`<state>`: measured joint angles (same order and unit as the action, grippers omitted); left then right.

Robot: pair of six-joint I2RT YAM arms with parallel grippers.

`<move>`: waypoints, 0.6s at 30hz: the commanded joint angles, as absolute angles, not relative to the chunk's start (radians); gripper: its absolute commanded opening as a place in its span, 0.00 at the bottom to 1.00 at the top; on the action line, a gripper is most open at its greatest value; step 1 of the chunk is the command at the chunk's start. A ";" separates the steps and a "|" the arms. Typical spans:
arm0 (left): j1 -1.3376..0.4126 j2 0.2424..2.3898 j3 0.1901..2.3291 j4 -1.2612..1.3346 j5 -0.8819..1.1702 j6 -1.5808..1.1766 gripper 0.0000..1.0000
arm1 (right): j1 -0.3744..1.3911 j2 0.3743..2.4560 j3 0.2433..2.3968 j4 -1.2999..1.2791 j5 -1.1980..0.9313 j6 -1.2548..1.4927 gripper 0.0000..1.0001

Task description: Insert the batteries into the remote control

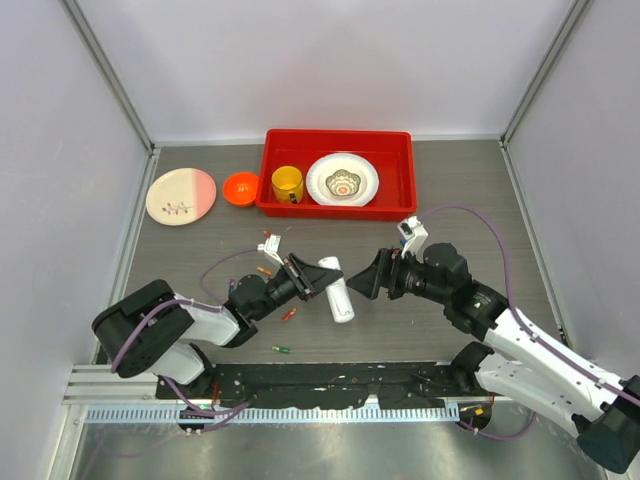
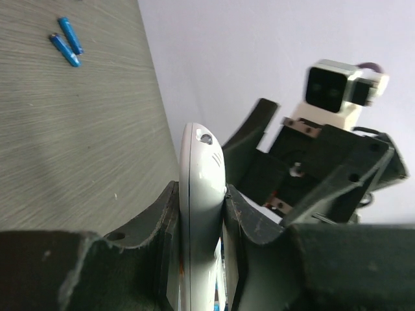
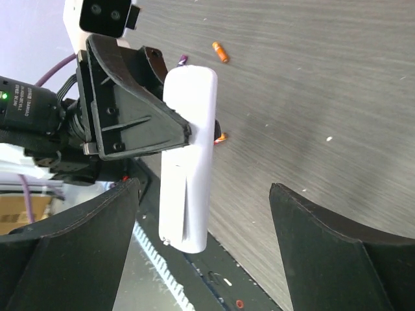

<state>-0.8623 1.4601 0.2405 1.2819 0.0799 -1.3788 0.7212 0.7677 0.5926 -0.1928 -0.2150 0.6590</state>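
Two blue batteries show only at the left wrist; left gripper clamps the remote control, right gripper gapes empty

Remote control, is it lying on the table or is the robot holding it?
Held. The left end effector is shut on the remote control, its fingers pressing both sides.

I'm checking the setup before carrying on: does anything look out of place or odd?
Nothing looks damaged, but the batteries lie scattered on the table: a green one alone near the front edge, two blue ones elsewhere. The remote is held up edge-on in the left pincer; the right pincer is open.
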 commanded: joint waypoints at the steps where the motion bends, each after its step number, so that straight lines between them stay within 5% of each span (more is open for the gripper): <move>1: -0.857 1.405 0.273 1.546 0.141 -1.400 0.00 | 0.672 0.730 0.499 0.085 -0.454 0.768 0.86; 18: -0.856 1.396 0.313 1.546 0.160 -1.413 0.00 | 0.667 0.796 0.419 0.207 -0.615 0.798 0.82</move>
<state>-0.8616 1.4273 0.2745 1.2831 0.1429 -1.4075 0.6701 0.7876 0.4374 0.1291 -0.5701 0.7856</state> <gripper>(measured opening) 0.297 0.834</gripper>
